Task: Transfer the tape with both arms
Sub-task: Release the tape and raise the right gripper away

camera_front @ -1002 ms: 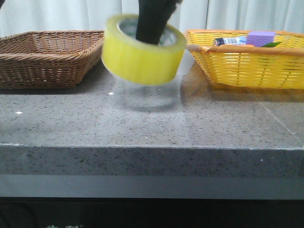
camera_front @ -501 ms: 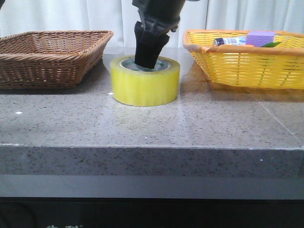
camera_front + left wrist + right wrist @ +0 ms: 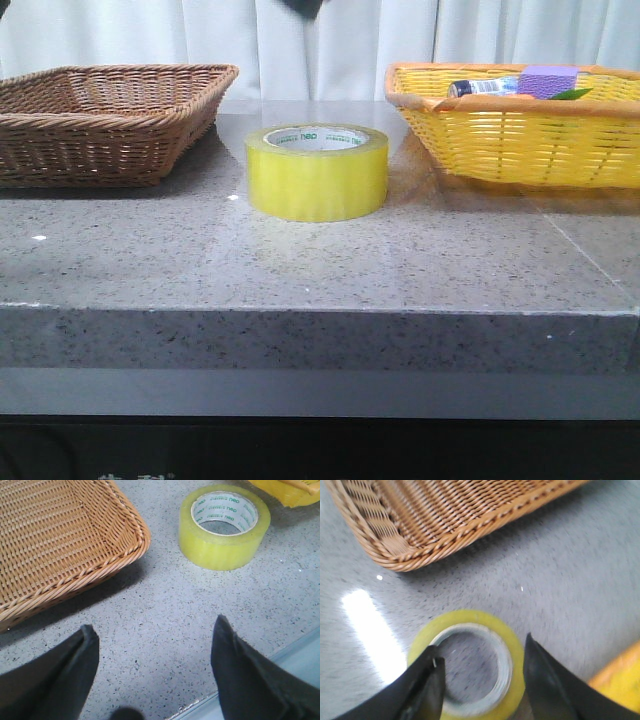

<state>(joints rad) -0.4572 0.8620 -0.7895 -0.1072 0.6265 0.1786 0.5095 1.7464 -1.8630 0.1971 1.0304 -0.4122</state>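
The tape (image 3: 317, 171), a pale yellow roll with a white inner ring and green print, lies flat on the grey stone table between the two baskets. It also shows in the left wrist view (image 3: 224, 526) and the right wrist view (image 3: 470, 662). My right gripper (image 3: 482, 667) is open and empty, high above the roll, looking down into its ring; only a dark tip (image 3: 303, 6) shows in the front view. My left gripper (image 3: 155, 635) is open and empty, above the table's front edge, well short of the tape.
A brown wicker basket (image 3: 100, 115) stands at the left, near the tape. A yellow basket (image 3: 515, 125) at the right holds a purple block (image 3: 548, 80) and a bottle (image 3: 480, 87). The table's front edge (image 3: 250, 680) runs under the left gripper.
The right gripper set the tape down on the table, let go of it and rose out of the front view. The tape now rests flat, slightly further right.
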